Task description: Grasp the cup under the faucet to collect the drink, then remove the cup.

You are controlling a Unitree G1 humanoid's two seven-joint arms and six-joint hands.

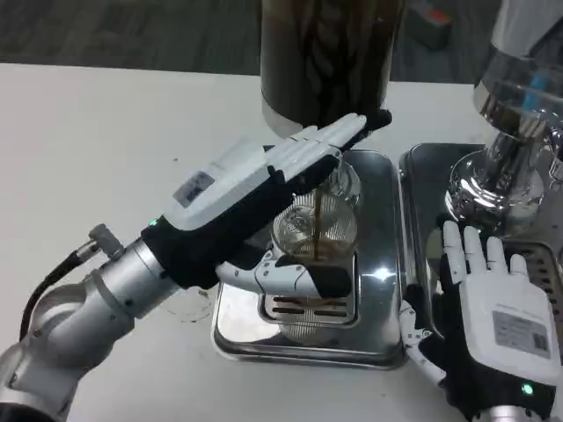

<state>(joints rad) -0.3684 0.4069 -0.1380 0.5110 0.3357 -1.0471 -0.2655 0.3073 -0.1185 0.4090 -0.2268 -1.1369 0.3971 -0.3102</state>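
The left hand is reaching in from the near left corner of the white surface, its silver forearm slanting up toward the middle. Its fingers are stretching out long high above a clear cup, their tips held up in front of the dark drink dispenser, while the thumb is held out above the cup's near side, but the hand is open above the cup and not holding it. The cup is standing upright on a shiny metal drip tray, over the slotted grate toward the tray's near edge. A thin brown stream is falling straight into the cup, and a little brown liquid is showing inside it.

The dispenser is standing at the far edge of the surface, directly behind the tray. To the right, a second metal tray is lying just beside the first, and a shiny chrome machine base is sitting on its far part.

The right hand is resting at the near right, over the near end of that second tray, white back turned upward. Its fingers are lying straight and slightly spread, pointing away toward the chrome base, released and grasping nothing. It is well apart from the cup.
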